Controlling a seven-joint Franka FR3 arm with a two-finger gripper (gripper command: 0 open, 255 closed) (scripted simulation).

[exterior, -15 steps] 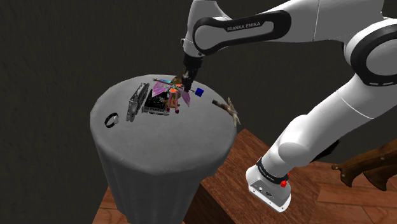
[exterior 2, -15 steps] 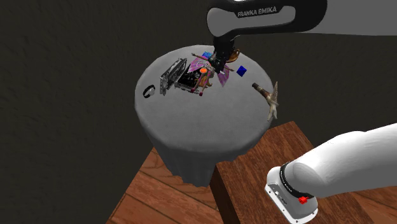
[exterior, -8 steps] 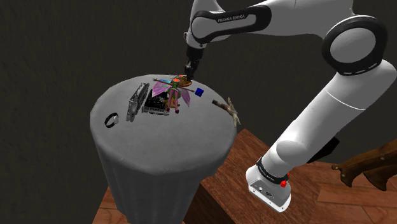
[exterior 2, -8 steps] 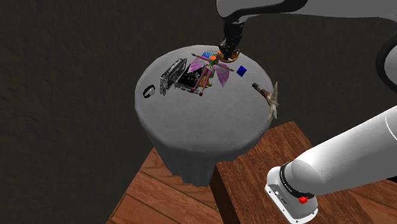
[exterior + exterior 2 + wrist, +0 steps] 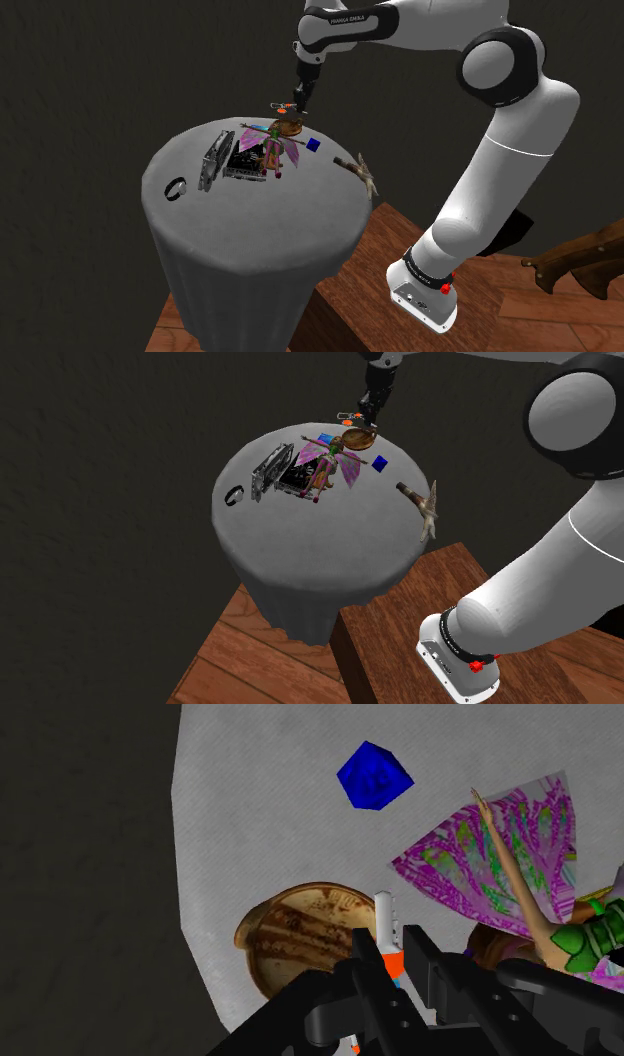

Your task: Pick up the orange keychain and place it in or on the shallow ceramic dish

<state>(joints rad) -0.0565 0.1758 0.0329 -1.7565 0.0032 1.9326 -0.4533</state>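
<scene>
The pick is done. The tool (image 5: 298, 99) is clenched on the keychain (image 5: 283, 106) and holds it in the air, clear of the counter (image 5: 250, 225), in the upper middle of the shoulder view. The brown dish (image 5: 289, 127) sits directly below it in that view, near the far rim of the counter. In the second exterior view the keychain (image 5: 351, 421) likewise hangs just above the dish (image 5: 360, 440), upper right of centre.

In the wrist view the keychain (image 5: 388, 932) is pinched between the two fingers. Its orange part sits at the grip, and the dish (image 5: 295, 939) lies just beyond and beside the fingertips. What is left, I judge, is to bring it down over the dish and let go. It looks lined up or nearly so, though whether it is centred over the bowl is hard to tell.

The keychain is a short bar with its long axis roughly level. In both outside views it runs across the frame, its free end reaching toward the left from the tool. In the wrist view the white end pokes out past the fingertips over the dish's edge, toward the blue cube (image 5: 375, 774). A winged figure (image 5: 480, 864) lies close by the dish.
</scene>
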